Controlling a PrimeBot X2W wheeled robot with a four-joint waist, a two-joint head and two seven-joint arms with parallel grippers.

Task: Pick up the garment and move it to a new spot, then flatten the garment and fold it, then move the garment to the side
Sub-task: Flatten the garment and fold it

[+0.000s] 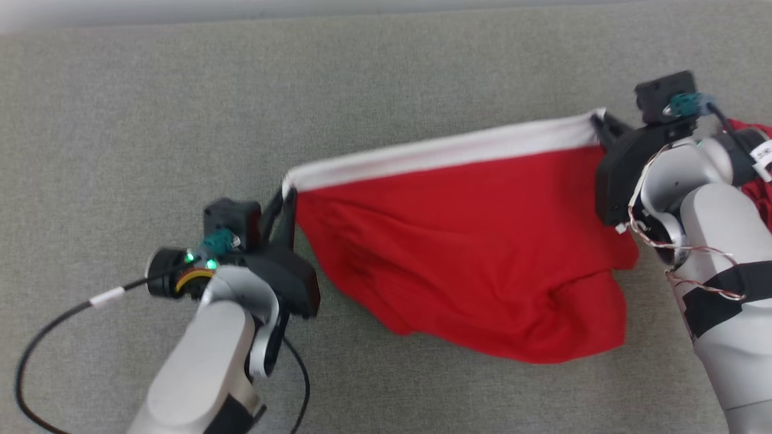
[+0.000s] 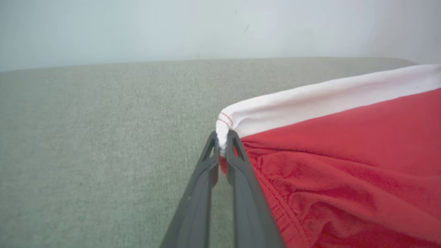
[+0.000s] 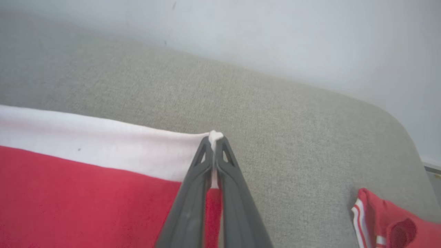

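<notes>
The garment is red with a white band along its top edge, and it hangs stretched between my two grippers over the grey surface. My left gripper is shut on the band's left corner; the left wrist view shows the white corner pinched between the dark fingers. At the right end, my right gripper is shut on the other corner. In the right wrist view the white band runs leftward from the closed gripper. The garment's lower red part sags and bunches at the bottom right.
A grey fabric surface spreads under everything, ending at a pale wall at the back. More red cloth with white stripes lies at the right, behind my right arm. A black cable loops from my left wrist.
</notes>
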